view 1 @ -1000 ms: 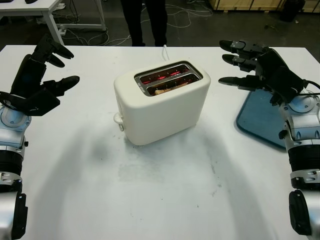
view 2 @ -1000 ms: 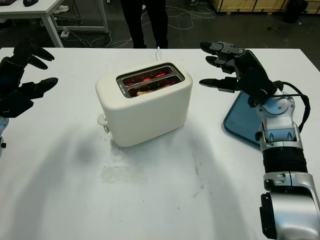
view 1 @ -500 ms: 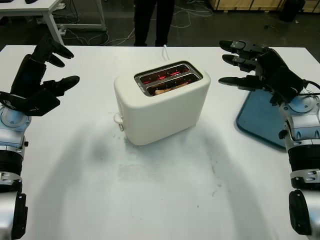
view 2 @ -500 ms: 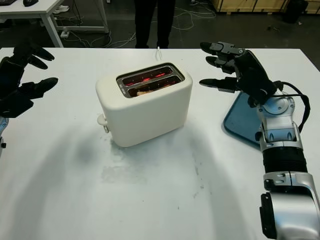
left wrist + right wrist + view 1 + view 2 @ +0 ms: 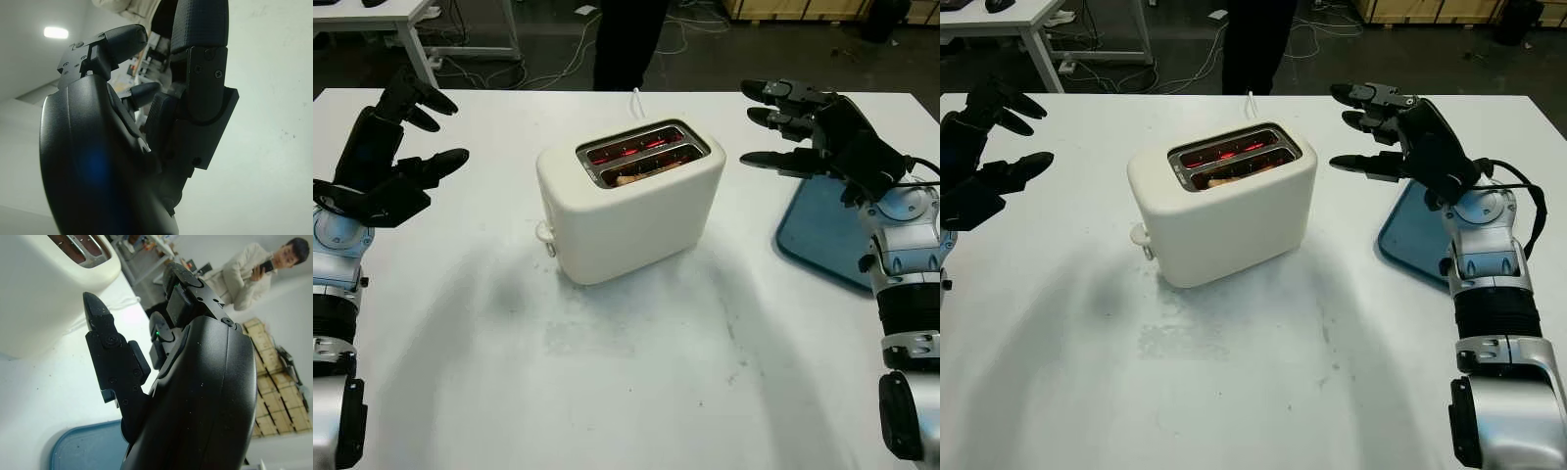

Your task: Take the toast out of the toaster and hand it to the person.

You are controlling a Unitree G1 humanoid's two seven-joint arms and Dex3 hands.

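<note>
A cream two-slot toaster [image 5: 626, 201] stands mid-table, its slots glowing red inside. A slice of toast [image 5: 631, 176] sits low in the near slot. My left hand [image 5: 411, 137] is open, raised above the table well left of the toaster. My right hand [image 5: 778, 127] is open too, held up to the toaster's right, fingertips pointing toward it with a clear gap. The toaster's top corner [image 5: 54, 264] appears beyond the right hand's fingers in the right wrist view. A person [image 5: 628, 39] in dark trousers stands behind the table's far edge.
A blue tray [image 5: 822, 230] lies on the white table [image 5: 626, 372] under my right forearm. The toaster's white cord [image 5: 636, 98] runs off the far edge. Another table [image 5: 401, 20] and floor cables lie beyond.
The person behind the table has shifted to the right. Both my hands and the toaster have stayed where they were.
</note>
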